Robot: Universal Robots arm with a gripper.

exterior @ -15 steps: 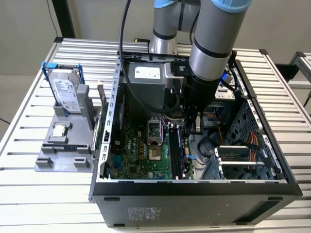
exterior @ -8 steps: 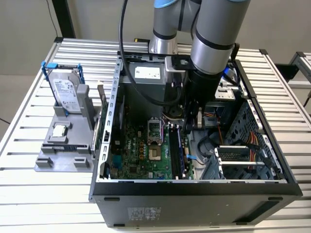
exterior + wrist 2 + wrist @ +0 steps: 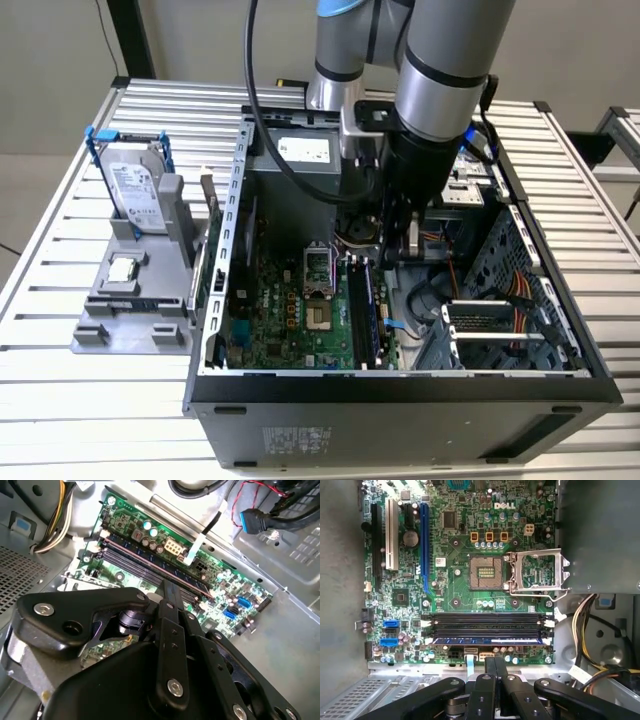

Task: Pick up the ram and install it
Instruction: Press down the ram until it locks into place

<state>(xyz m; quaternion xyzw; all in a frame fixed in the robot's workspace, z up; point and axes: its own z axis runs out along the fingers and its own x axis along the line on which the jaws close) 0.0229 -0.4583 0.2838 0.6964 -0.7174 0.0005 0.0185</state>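
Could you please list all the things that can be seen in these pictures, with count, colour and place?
Open black desktop computer case: one, on the slatted metal table.
Green motherboard: one, inside the case, with an open empty processor socket.
Long thin blue-green ram stick: one, seated in the memory slot nearest the gripper; the other slots are empty.
Silver hard drive in a blue bracket: one, upright in a grey holder at the exterior view's left.
Small square silver processor chip: one, on the grey holder.
Silver robot arm: one, reaching into the case.
Black gripper: one, shut, empty, just beside the ram.
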